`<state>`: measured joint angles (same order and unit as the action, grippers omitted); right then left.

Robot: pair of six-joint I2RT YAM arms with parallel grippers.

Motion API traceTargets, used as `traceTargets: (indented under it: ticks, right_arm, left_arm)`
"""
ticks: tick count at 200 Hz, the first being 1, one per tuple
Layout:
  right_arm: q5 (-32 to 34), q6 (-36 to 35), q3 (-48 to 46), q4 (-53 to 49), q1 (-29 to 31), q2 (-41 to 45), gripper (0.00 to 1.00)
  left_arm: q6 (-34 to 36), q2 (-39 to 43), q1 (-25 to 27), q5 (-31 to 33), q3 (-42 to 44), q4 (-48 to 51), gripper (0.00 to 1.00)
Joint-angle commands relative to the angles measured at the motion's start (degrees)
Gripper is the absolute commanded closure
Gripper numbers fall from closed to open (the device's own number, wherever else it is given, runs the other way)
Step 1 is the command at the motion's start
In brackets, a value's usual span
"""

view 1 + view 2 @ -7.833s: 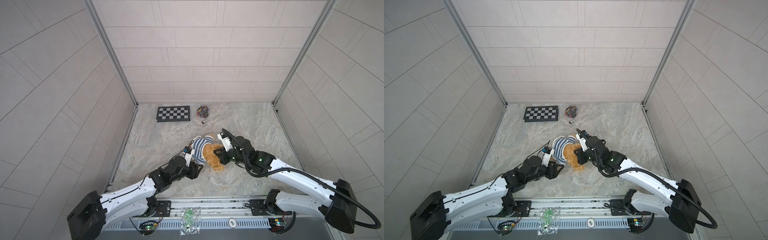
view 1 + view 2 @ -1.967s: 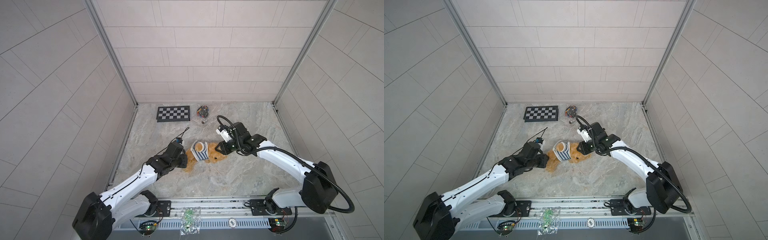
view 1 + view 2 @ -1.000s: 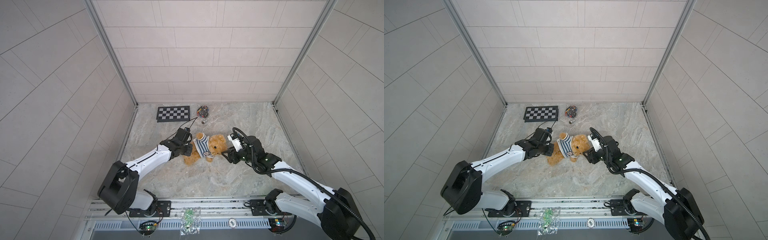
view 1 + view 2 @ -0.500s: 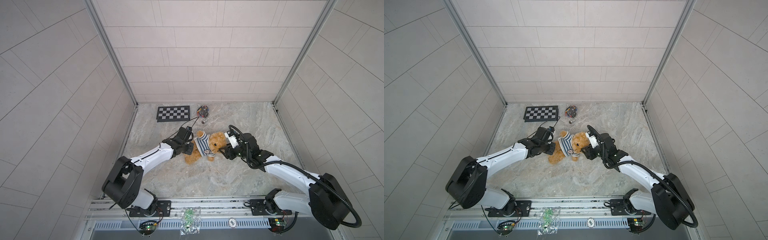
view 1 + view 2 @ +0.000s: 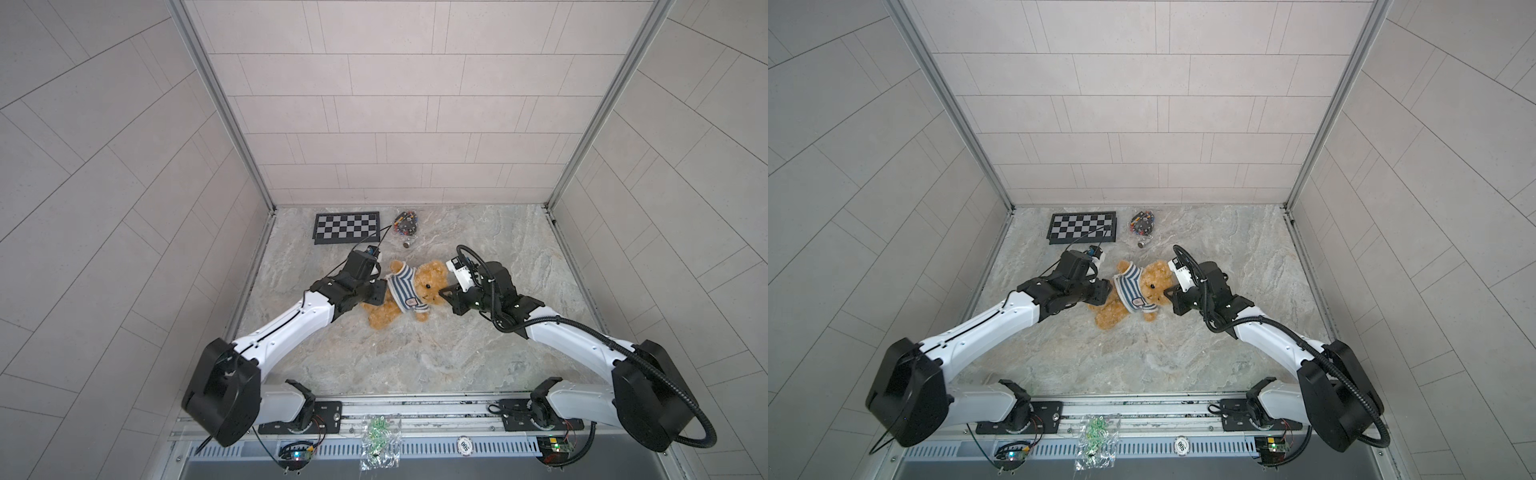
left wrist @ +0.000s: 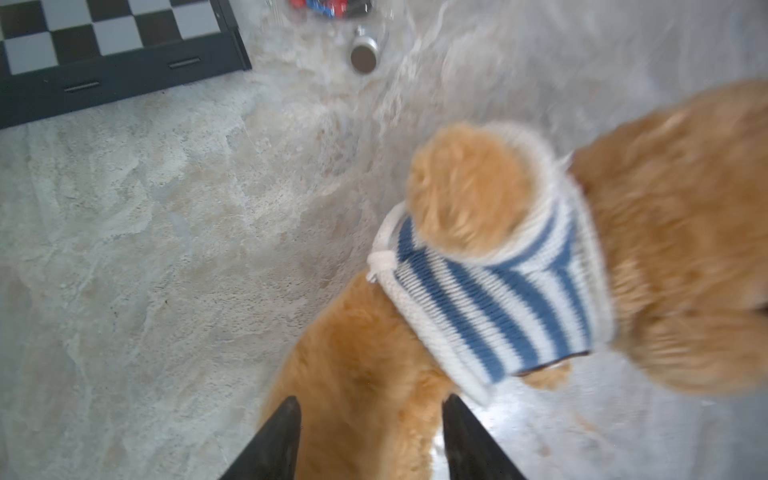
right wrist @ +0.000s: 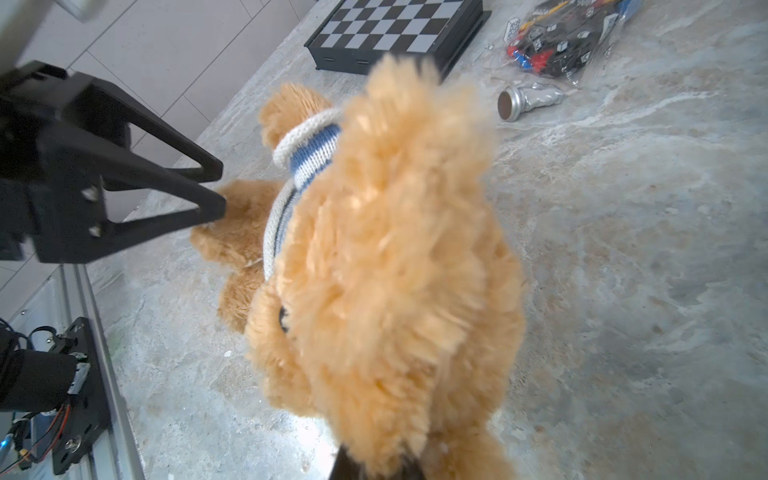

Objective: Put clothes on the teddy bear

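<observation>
On the table (image 5: 415, 353), right jaws clamp the teddy bear (image 5: 427, 279) by the head; left jaws stand open.

l gripper (image 6: 372, 399) jaws apart, r gripper (image 5: 443, 291) shut tight

**Soft Fur, Knitted Yarn, Shiny Stone**

The teddy bear (image 5: 430, 279) had fluffy, shaggy fur. Its striped shirt (image 5: 405, 291) was ribbed knitted yarn. The table (image 5: 415, 357) looked like smooth, slightly shiny stone. A chess piece (image 7: 530, 99) was shiny metal. A bag (image 7: 569, 37) was crinkly clear plastic. The left gripper (image 6: 372, 405) had dull black plastic fingers (image 6: 270, 449).
</observation>
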<state>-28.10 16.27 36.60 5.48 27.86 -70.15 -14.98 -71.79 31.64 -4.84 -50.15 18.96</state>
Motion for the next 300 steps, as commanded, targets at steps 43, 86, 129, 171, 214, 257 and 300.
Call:
traceTargets:
  ticks: [43,86,129,171,214,257,300]
  right_arm:
    - [-5.79,4.68,0.37,-1.74,2.4,4.96,1.0]
    - [-4.74,7.22,-0.46,-0.8,4.28,6.41,1.0]
    - [-3.7,8.28,-0.75,0.92,5.01,6.43,1.0]
    - [-3.46,8.51,-0.8,1.12,5.21,5.9,1.0]
    - [-3.46,8.92,-0.7,1.95,5.57,5.39,1.0]
    - [-2.9,8.91,-0.59,1.34,5.85,6.26,1.0]
    - [-2.11,8.82,-0.17,-1.34,5.9,8.05,1.0]
  left_arm:
    - [-18.13,7.24,2.93,-10.32,9.27,-10.54,0.42]
    - [-21.94,0.32,4.7,-9.78,8.82,-12.8,0.5]
    - [-24.13,-0.59,5.52,-5.79,10.1,-13.04,0.56]
    - [-26.54,1.26,5.72,-4.61,14.62,-14.66,0.62]
    - [-27.16,-0.81,5.72,-5.89,14.6,-17.4,0.65]
    - [-27.08,-1.25,5.72,-6.39,14.73,-17.58,0.84]
    - [-23.75,-0.18,3.36,-5.4,14.85,-13.91,1.0]
